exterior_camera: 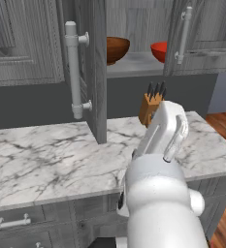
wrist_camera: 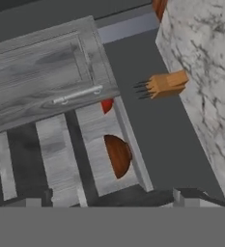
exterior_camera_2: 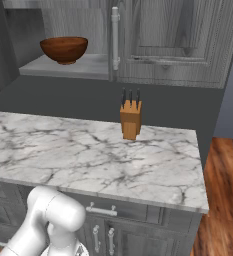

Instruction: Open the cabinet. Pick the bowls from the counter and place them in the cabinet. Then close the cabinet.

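The cabinet [exterior_camera: 97, 68] stands open, its left door swung out edge-on with a long silver handle [exterior_camera: 73, 68]. On the grey inner shelf [exterior_camera: 134, 63] sit both bowls: the brown wood bowl [exterior_camera: 117, 48] on the left and the red bowl [exterior_camera: 159, 51] on the right, partly behind the right door [exterior_camera: 192, 34]. From the right base view I see the wood bowl [exterior_camera_2: 64, 49] beside that door [exterior_camera_2: 178, 40]. My gripper [wrist_camera: 109, 200] is open and holds nothing. It looks from a distance at the wood bowl [wrist_camera: 118, 155] and a sliver of the red bowl [wrist_camera: 106, 105].
A tan knife block [exterior_camera: 151, 106] [exterior_camera_2: 130, 120] stands at the back of the white marble counter [exterior_camera: 46, 155] [exterior_camera_2: 88, 145]. Base cabinets with small handles [exterior_camera_2: 100, 210] run below it. Wooden floor [exterior_camera_2: 223, 200] lies past the counter's right end.
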